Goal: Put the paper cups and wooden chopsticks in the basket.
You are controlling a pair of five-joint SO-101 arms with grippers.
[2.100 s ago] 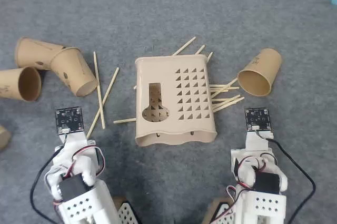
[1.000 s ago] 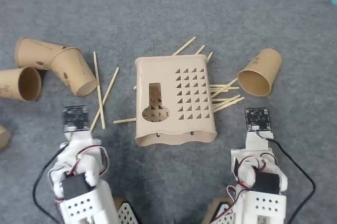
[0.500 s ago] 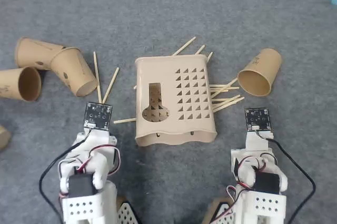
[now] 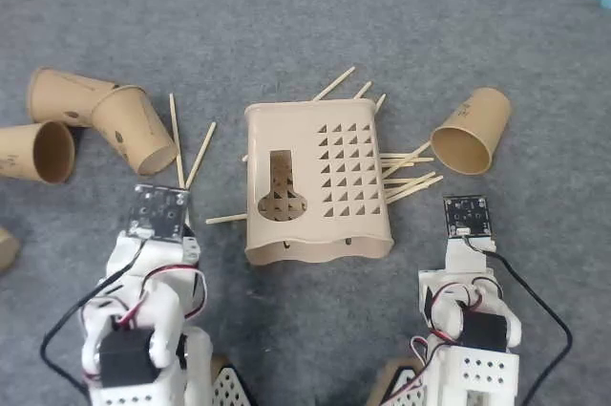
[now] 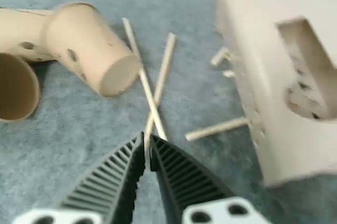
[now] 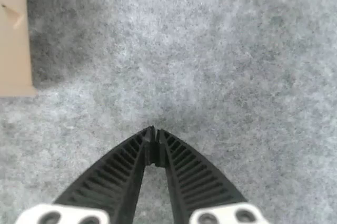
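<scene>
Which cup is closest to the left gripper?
The cup beside the crossed chopsticks, its bottom facing the left gripper. The others lie farther off.

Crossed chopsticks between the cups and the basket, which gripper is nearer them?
Left. The left gripper hangs just short of the crossed chopsticks; the right gripper is over bare carpet on the basket's other side.

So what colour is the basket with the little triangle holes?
Pale beige, a creamy tan all over. The basket shows best in the high view.
</scene>
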